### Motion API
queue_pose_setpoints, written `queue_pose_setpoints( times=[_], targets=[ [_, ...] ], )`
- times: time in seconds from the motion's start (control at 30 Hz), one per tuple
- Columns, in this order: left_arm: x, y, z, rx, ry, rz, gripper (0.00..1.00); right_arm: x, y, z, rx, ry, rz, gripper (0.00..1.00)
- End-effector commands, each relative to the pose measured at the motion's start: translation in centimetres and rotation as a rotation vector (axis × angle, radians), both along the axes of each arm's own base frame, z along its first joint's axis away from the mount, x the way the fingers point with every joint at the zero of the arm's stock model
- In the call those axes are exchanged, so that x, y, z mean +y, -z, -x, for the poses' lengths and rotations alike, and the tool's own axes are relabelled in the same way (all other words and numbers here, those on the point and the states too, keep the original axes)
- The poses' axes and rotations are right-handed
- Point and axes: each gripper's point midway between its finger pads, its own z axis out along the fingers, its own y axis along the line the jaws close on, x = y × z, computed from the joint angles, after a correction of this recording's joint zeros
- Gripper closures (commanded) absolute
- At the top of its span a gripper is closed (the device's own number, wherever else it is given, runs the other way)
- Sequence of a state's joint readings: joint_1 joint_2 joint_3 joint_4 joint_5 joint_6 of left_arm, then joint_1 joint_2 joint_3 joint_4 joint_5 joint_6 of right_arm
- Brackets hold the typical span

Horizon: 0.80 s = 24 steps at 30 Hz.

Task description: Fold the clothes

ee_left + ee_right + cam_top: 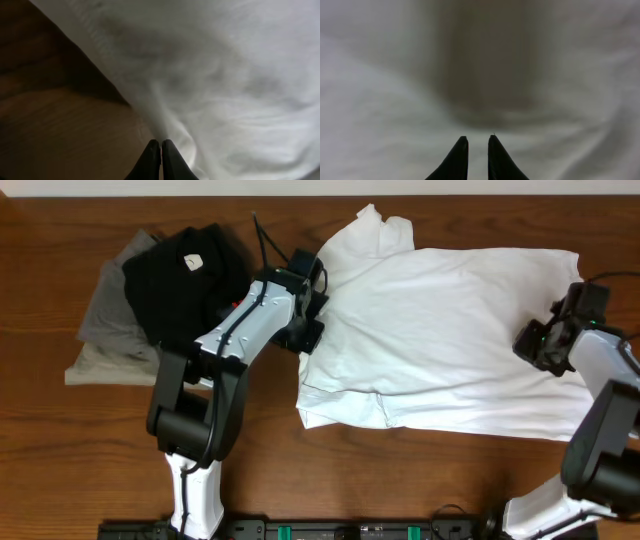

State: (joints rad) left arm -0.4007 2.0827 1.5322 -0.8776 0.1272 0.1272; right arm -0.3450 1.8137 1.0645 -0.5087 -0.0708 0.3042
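The clothes, a white T-shirt, lie spread across the right half of the wooden table, with a sleeve bunched at the top left and the lower edge folded up. My left gripper is at the shirt's left edge. In the left wrist view its fingertips meet, and wrinkles in the white cloth run into them. My right gripper rests on the shirt's right part. Its tips stand a narrow gap apart with white cloth between them. The chest graphic is hidden.
A black folded garment lies at the upper left on top of grey folded garments, just left of my left arm. Bare wood shows along the table's front and between the pile and the shirt.
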Motion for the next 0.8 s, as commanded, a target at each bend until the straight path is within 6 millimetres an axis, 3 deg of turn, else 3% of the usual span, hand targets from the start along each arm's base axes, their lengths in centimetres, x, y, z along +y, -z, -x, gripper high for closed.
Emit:
queue_pose_setpoints(
  times=[0.0,0.2,0.4,0.5,0.63,0.77],
  targets=[
    [-0.1,1.6,1.0,0.053,-0.007,0.008,0.93,-2.1,1.2,0.9,0.043,0.092,0.038,0.87],
    [0.6,2.9,2.8,0.104,0.013,-0.013,0.93,-3.9,1.4,1.8,0.053,0.128,0.04,0.84],
    [4.1,5.5,6.0,0.183,-0.006,-0.131,0.94,-5.2,1.4,2.6,0.06,0.157,0.04,0.84],
    [5.7,5.8,6.2,0.185,-0.065,-0.18,0.94,-5.4,1.4,2.7,0.061,0.16,0.04,0.84],
    [5.5,4.0,4.3,0.129,-0.088,-0.147,0.94,-5.4,1.3,2.5,0.055,0.131,0.047,0.84],
    [3.8,0.1,1.9,0.019,-0.091,-0.052,0.93,-5.3,1.4,2.6,0.06,0.091,0.054,0.84]
  ],
)
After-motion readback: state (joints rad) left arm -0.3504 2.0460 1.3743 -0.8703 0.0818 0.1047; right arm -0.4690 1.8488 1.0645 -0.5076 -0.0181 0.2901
